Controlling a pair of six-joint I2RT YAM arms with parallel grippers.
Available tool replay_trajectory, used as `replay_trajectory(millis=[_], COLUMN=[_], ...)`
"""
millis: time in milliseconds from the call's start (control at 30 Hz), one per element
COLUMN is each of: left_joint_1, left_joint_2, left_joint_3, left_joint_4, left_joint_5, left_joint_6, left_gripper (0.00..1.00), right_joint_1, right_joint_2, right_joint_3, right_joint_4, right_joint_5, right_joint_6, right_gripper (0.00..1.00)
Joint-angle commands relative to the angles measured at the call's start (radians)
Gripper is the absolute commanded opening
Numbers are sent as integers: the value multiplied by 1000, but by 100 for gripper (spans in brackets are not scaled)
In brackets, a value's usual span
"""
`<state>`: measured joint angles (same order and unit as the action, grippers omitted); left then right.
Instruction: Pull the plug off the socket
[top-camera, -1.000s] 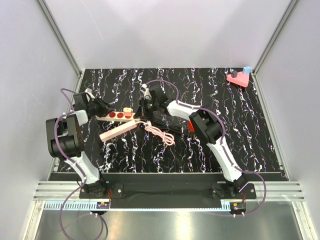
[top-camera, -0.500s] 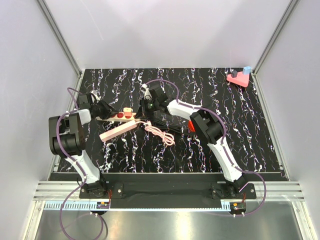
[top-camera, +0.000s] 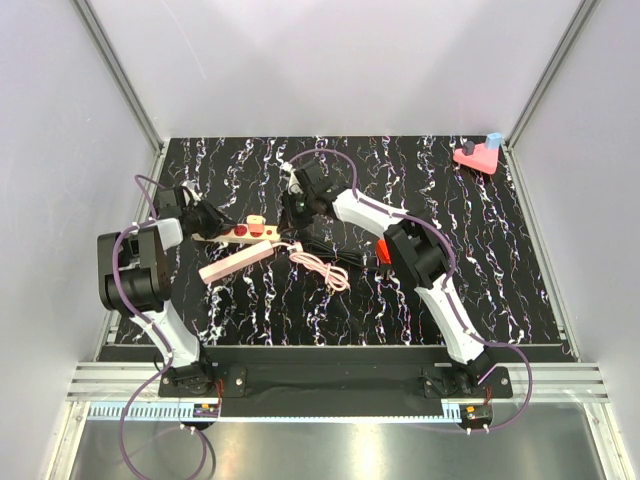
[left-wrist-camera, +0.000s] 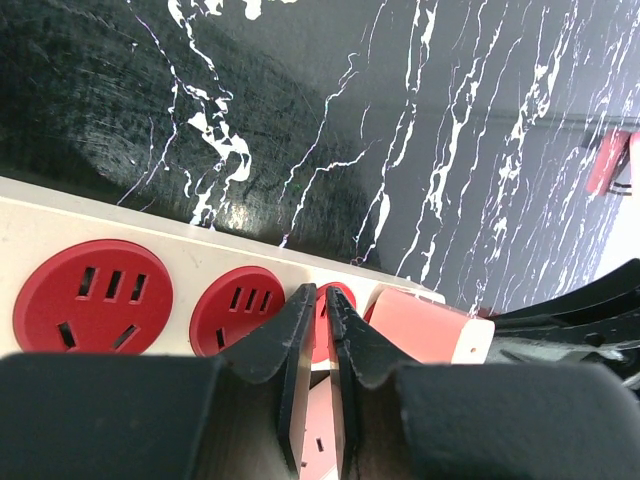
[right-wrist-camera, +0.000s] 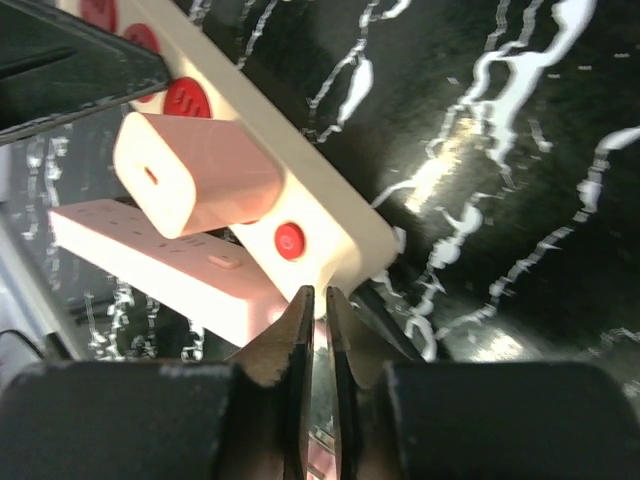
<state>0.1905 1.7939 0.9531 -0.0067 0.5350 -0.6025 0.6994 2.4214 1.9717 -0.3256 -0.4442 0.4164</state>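
Surroundings: a second, pinker strip (top-camera: 237, 260) lies just near-side of the socket (top-camera: 240, 233), angled to it. A coiled pink cable (top-camera: 322, 268) sits beside that strip's right end. The pink triangular block (top-camera: 476, 156) is well apart, in the far right corner of the black marbled table (top-camera: 500, 280).
In the way: the right wrist view shows the second strip touching or very close to the socket's near side, under the plug (right-wrist-camera: 195, 175).
Change since 0.5 s ago: the right arm's wrist has shifted slightly toward the far edge. The left arm, socket and plug are unchanged.
Socket position: left-centre of the table, long axis roughly left–right, its left end under the left gripper (left-wrist-camera: 316, 325).
Socket look: cream bar, round red outlets in a row, small red button at the right end.
Plug: pale pink-cream block, seated in the socket near the button end.
Left gripper: fingers pressed almost together over the socket's top, at the outlet beside the plug, with nothing between them.
Right gripper (right-wrist-camera: 318, 305): fingers pressed together, tips just off the button end, holding nothing.
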Motion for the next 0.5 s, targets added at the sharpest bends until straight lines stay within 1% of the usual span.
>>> replay_trajectory(millis=[0, 67, 167, 200, 267, 300, 367, 400, 467], left_joint_1=[-10, -11, -14, -13, -14, -16, -17, -17, -17], left_joint_2=[19, 18, 13, 12, 1, -2, -5, -5, -7], left_joint_3=[-43, -43, -54, -57, -68, -74, -80, -80, -83], left_joint_4=[-90, -88, -75, -72, -61, -53, -46, -44, -39], left_joint_5=[-130, -135, -139, -141, -148, -150, -155, -155, -156], left_joint_6=[59, 66, 64, 61, 55, 52, 50, 50, 49], left_gripper=[17, 17, 17, 17, 17, 17, 17, 17, 17], right_joint_1=[6, 6, 8, 8, 9, 12, 23, 32, 43], right_joint_2=[-12, -8, -2, -1, 5, 17, 34, 59, 83], right_joint_3=[81, 130, 208, 226, 271, 323, 380, 435, 487], right_joint_4=[-141, -180, -234, -249, -299, -332, -363, -386, -408], right_joint_5=[99, 116, 159, 165, 182, 180, 176, 173, 156], right_joint_6=[-88, -114, -168, -185, -231, -267, -304, -336, -369], right_gripper=[17, 19, 25, 31, 36, 42, 48, 51, 60])
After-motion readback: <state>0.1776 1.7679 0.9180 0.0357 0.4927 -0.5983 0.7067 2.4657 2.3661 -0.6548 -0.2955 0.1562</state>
